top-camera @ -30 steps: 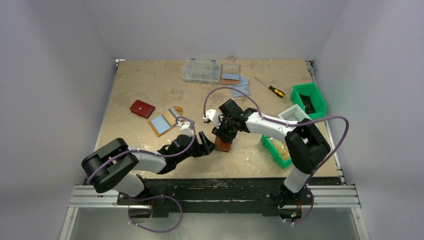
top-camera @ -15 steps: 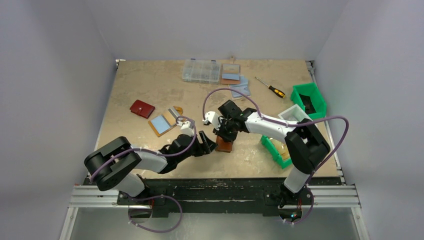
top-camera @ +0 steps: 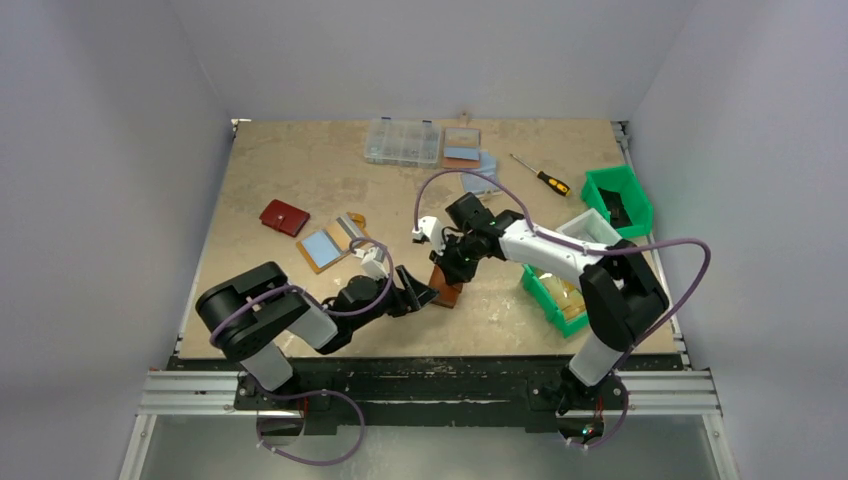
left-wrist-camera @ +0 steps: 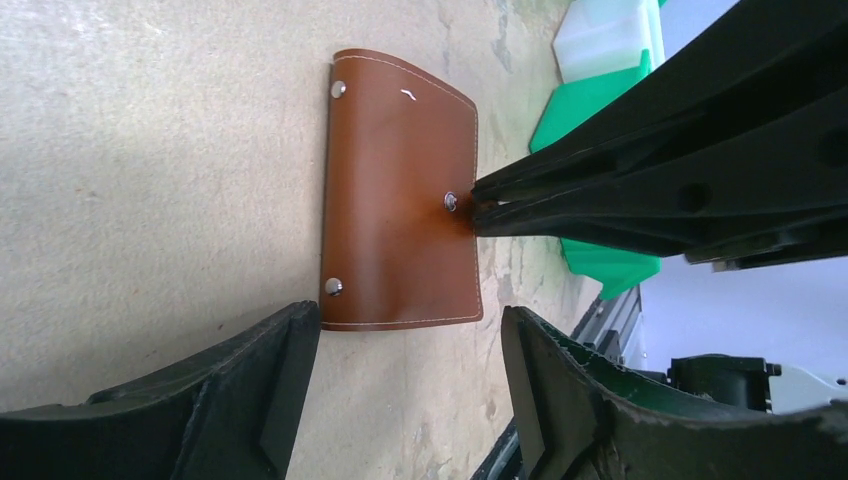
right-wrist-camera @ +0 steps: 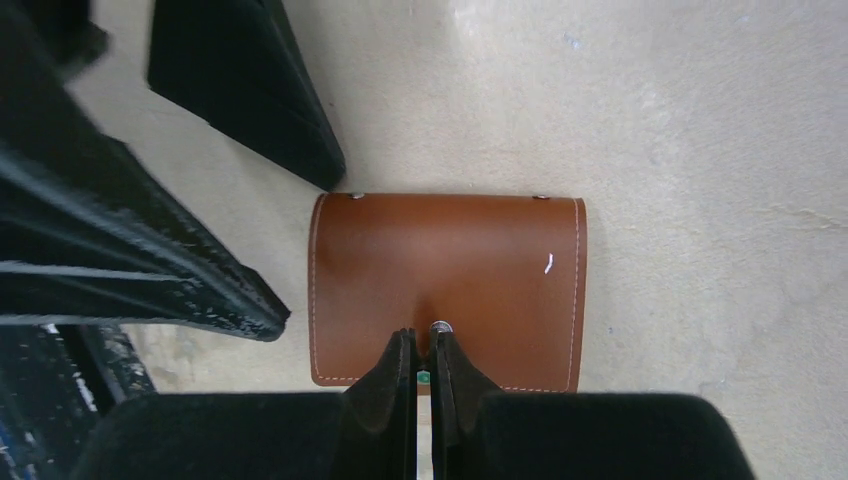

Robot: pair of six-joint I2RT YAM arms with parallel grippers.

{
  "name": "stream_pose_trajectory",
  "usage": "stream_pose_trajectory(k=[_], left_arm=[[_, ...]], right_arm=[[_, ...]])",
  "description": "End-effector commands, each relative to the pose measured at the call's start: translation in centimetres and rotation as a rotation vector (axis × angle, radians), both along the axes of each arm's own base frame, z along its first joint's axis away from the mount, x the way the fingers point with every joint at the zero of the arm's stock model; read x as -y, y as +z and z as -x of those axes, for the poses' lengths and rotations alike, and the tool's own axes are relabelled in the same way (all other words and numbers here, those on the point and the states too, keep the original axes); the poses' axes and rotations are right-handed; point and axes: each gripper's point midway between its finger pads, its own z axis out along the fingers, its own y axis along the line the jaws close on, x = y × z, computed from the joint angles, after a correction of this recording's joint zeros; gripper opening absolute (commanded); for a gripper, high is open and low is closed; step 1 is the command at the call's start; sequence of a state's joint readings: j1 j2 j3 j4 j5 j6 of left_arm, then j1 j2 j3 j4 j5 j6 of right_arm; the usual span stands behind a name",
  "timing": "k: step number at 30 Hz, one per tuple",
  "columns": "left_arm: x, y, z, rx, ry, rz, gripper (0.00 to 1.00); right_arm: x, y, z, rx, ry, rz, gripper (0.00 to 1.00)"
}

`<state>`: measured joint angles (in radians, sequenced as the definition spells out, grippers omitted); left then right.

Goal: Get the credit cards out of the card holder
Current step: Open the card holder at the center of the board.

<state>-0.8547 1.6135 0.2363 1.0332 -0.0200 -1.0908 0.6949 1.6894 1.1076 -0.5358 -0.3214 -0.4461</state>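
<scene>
The brown leather card holder (top-camera: 447,291) lies closed near the table's front middle, and it also shows in the left wrist view (left-wrist-camera: 400,190) and the right wrist view (right-wrist-camera: 450,260). The credit cards are hidden inside it. My right gripper (top-camera: 456,270) is shut at the holder's edge, pinching the snap tab by its silver stud (right-wrist-camera: 440,327); in its own view the gripper (right-wrist-camera: 420,345) shows only a thin gap. My left gripper (top-camera: 421,296) is open and empty, with its fingertips just short of the holder's near end (left-wrist-camera: 410,335).
A dark red wallet (top-camera: 284,217) and a brown holder showing a blue card (top-camera: 322,247) lie at the left. A clear organiser box (top-camera: 402,142), another holder (top-camera: 461,147) and a screwdriver (top-camera: 541,176) lie at the back. Green bins (top-camera: 620,198) (top-camera: 548,296) and a white bin (top-camera: 592,228) stand at the right.
My left arm's elbow has swung right while its gripper stays by the holder. My right gripper has shifted slightly right and back, still at the holder's tab.
</scene>
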Motion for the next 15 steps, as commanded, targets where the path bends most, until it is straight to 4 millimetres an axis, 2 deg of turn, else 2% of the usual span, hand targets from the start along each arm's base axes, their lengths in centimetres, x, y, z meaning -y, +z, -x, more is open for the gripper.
stream_pose_trajectory(k=[1, 6, 9, 15], left_arm=[[0.4, -0.4, 0.8, -0.009, -0.045, 0.038, 0.72], [-0.2, -0.6, 0.5, 0.009, -0.030, -0.023, 0.72], [-1.4, -0.3, -0.2, 0.047, 0.012, -0.101, 0.72], [-2.8, 2.0, -0.5, 0.150, 0.015, -0.209, 0.74]], right_arm=[[-1.3, 4.8, 0.1, 0.000, 0.021, -0.182, 0.03], [-0.8, 5.8, -0.3, -0.007, 0.014, -0.236, 0.02], [-0.3, 6.2, -0.5, -0.026, 0.008, -0.263, 0.01], [-1.2, 8.4, 0.8, -0.081, 0.060, -0.383, 0.01]])
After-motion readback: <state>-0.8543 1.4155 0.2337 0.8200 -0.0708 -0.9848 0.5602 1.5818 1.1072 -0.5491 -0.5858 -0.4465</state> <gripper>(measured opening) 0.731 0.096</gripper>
